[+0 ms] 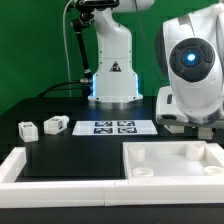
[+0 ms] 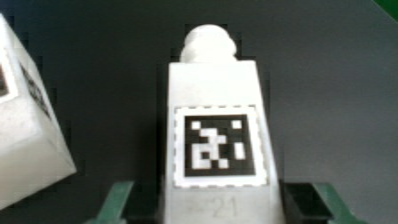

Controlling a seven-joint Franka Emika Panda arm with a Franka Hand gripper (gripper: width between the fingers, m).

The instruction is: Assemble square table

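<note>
White leg [image 2: 217,95], black-and-white square tag [image 2: 219,143], rounded tip

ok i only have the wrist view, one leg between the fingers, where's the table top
Observer: The table top lies at the front, on the exterior view's right, raised rim up.
Operator: any other legs
Observer: One leg and a second leg lie at the exterior view's left, apart from the top.
Operator: what's in the middle
Observer: The marker board lies flat there, in front of the arm's base.
</note>
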